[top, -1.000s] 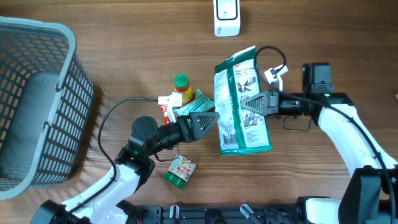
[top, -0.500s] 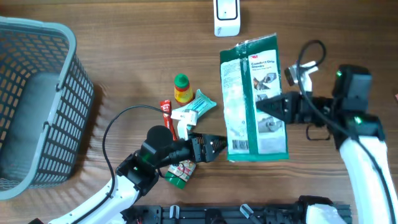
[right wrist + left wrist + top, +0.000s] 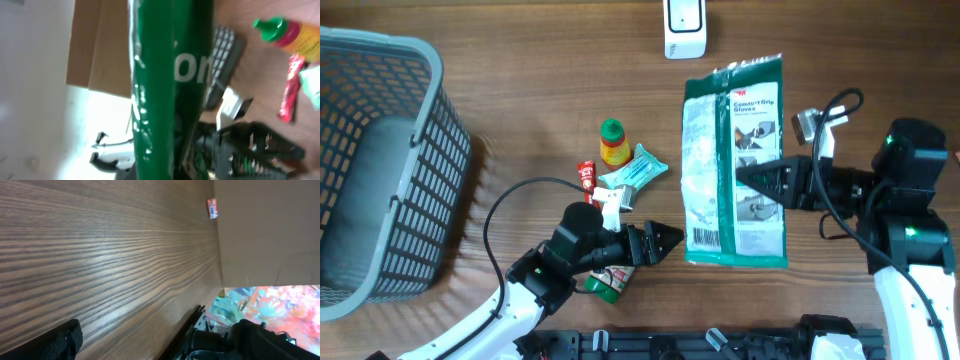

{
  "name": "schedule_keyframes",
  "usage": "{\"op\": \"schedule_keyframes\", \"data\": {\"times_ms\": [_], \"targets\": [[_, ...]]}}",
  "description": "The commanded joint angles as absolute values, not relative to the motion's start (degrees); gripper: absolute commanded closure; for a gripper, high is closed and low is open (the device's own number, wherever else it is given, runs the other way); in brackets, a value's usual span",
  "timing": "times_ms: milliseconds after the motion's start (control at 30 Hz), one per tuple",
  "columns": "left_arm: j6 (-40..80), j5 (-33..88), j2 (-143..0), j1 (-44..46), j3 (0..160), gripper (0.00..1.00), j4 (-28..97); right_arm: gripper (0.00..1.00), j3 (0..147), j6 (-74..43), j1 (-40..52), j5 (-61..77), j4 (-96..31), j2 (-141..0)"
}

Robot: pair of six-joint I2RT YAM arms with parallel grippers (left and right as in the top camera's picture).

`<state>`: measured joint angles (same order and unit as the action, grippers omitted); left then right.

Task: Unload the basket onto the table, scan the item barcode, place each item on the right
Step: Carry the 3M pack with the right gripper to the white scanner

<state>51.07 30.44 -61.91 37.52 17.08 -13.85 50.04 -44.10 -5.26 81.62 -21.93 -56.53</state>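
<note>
Partway, I judge: the right gripper (image 3: 744,179) is clenched on the packet (image 3: 720,130) at 3 o'clock, its barcode (image 3: 705,238) end away from the scanner (image 3: 684,28) at 12 o'clock, the left gripper (image 3: 672,240) gaping empty; scanning remains.
</note>
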Motion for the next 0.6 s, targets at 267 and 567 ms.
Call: {"op": "schedule_keyframes", "data": {"times_ms": [267,567], "targets": [[49.69,29.89,-61.60,37.76,16.93,0.00,-9.13,0.95,50.28,-20.93,-5.37,60.77,8.16,-59.44],[49.69,29.89,-61.60,37.76,16.93,0.00,-9.13,0.95,51.09,-8.23,8.91,28.21,22.33,-75.75]]}}
